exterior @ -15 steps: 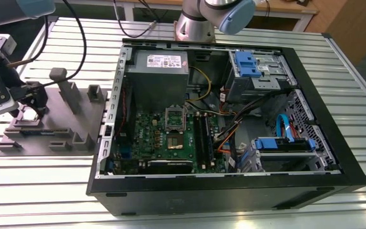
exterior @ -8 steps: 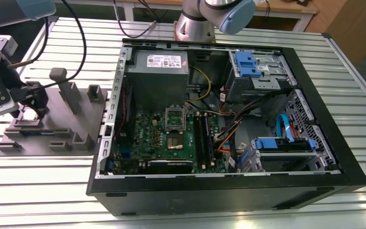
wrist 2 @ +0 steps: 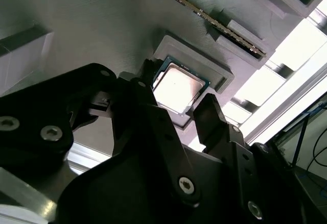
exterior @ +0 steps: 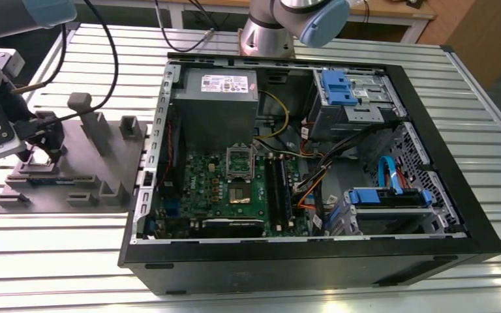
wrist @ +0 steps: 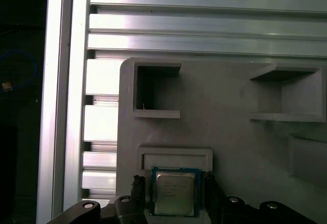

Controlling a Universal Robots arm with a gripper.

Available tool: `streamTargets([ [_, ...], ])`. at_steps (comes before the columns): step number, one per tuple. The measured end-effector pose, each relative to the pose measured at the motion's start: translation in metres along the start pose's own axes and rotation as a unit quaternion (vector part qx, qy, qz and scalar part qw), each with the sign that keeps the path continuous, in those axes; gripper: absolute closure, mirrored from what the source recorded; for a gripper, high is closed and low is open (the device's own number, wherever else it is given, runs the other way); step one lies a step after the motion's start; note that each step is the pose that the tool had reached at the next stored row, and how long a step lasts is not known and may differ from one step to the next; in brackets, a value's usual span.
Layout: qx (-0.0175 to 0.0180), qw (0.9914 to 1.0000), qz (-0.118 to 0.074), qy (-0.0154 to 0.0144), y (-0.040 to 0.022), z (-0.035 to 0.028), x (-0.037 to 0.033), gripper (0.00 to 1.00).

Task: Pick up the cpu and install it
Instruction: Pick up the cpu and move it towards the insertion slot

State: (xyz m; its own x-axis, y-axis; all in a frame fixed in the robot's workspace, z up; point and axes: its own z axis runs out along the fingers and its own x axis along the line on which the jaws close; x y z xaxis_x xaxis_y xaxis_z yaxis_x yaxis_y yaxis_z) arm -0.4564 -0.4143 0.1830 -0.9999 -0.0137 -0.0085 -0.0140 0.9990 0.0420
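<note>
The pick-up step was in hand: the gripper (exterior: 42,154) hung over the grey moulded plate (exterior: 120,164) on the slatted table (exterior: 59,251), at the exterior view's left, well apart from the open computer case (exterior: 459,225) and its motherboard (exterior: 207,186). The cpu (wrist: 174,192) lay flat in a shallow square recess of that plate, shiny metal top facing up. Both wrist views showed the jaws spread apart, with 1 of the 2 fingers (wrist 2: 210,113) on each of 2 opposite edges of the chip; whether either pad already touched an edge could not be told, and nothing was lifted. By my judgement a sound grasp here called for an even squeeze on those 2 thin edges, low enough to catch the rim, with the chip kept level. Being nearly square, the cpu had no marked long axis; its sides ran square with the recess walls and the plate's edges.
</note>
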Motion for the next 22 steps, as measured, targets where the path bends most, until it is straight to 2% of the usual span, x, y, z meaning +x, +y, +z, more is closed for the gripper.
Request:
streamTargets([
  [6,0.0,1.0,0.0,0.0,0.0,0.0002,0.0,0.44],
  [7,0.0,1.0,0.0,0.0,0.0,0.0002,0.0,0.51],
  [9,0.0,1.0,0.0,0.0001,0.0,0.0002,0.0,0.52],
  [19,-0.0001,1.0,0.0,-0.0002,0.0,0.0,0.0,0.53],
  [22,0.0,1.0,0.0,0.0,0.0001,-0.0035,0.0,0.53],
])
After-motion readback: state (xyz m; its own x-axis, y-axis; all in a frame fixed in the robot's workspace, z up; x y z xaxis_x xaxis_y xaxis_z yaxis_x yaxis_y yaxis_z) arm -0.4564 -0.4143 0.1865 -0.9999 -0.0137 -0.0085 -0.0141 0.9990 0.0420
